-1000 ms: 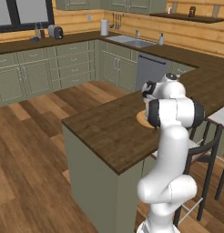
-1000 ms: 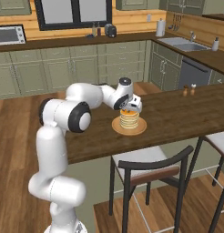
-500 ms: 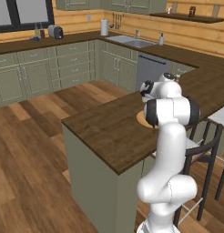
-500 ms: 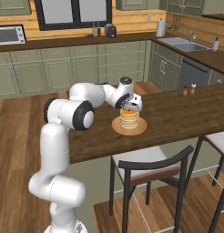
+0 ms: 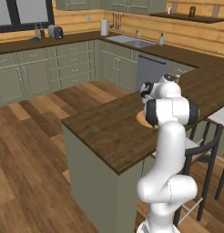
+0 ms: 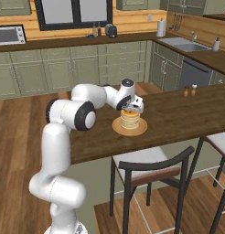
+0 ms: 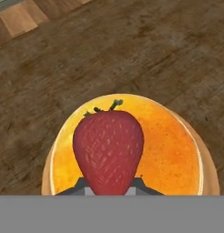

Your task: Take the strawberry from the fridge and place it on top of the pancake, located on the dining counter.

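Note:
My gripper [image 7: 109, 185] is shut on the strawberry [image 7: 108, 152], a red berry with a small green stalk. In the hand view it hangs directly over the golden pancake [image 7: 170, 148]. The stack rests on a round tan plate [image 7: 210, 170] on the dark wood dining counter [image 7: 132, 50]. From the right base view, the gripper [image 6: 133, 107] hovers just above the top of the pancake [image 6: 130, 120], with the arm reaching in from the left. In the left base view the arm hides most of the plate [image 5: 141, 119]. The fridge is out of view.
A dark-backed chair [image 6: 148, 167] stands at the counter's near side, with a stool [image 6: 222, 140] to its right. Two small shakers [image 6: 190, 90] sit further along the counter top [image 6: 187, 112]. Green wall cabinets and a sink line the back.
The hand has barely shifted above the pancake stack. The grip on the strawberry is unchanged.

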